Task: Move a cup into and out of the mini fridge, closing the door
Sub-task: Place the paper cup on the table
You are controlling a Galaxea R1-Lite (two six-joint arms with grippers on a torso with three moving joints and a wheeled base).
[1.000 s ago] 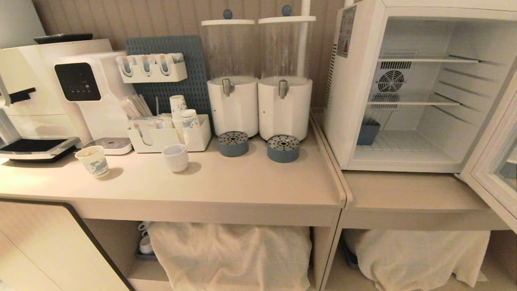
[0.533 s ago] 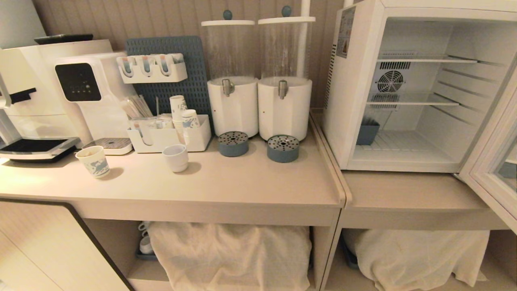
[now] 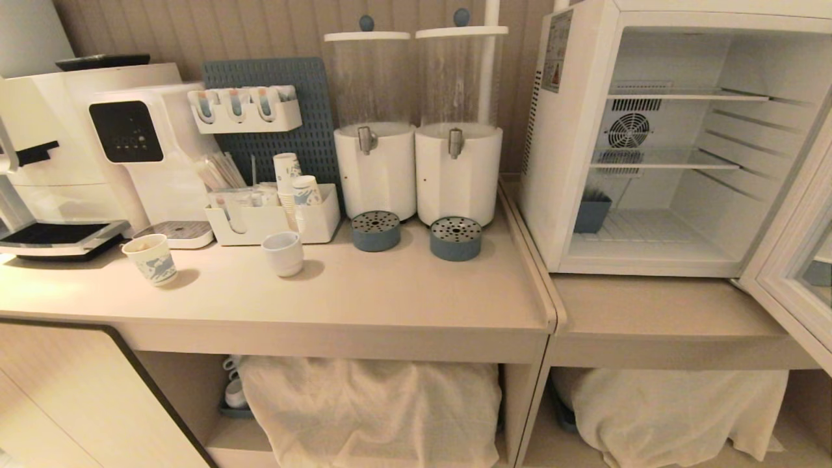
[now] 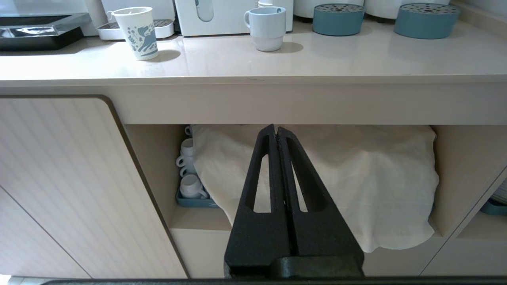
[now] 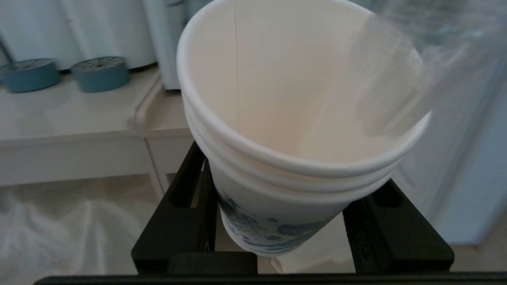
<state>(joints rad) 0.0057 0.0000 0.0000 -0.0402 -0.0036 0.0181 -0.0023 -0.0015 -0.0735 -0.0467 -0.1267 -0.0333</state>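
The cup (image 5: 261, 229), a white paper cup with blue print and layered rims, is gripped low on its wall by my right gripper (image 5: 289, 174), whose black fingers (image 5: 190, 186) press both sides. It is held in front of the counter edge, outside the head view. The mini fridge (image 3: 559, 162) stands at the right with its interior exposed and its upper two shelves bare, but a dark blue container at the bottom left. Its glass door (image 3: 793, 286) is swung wide open toward me. My left gripper (image 4: 276, 128) is shut on nothing, parked below the countertop.
On the counter (image 3: 390, 299) stand a short printed paper cup (image 3: 151, 259), a white mug (image 3: 283, 253), two drink dispensers (image 3: 376, 169) with blue drip trays (image 3: 455, 238), a cup organizer (image 3: 273, 218) and a coffee machine (image 3: 123, 136). Cloth-covered shelves (image 3: 370, 409) lie below.
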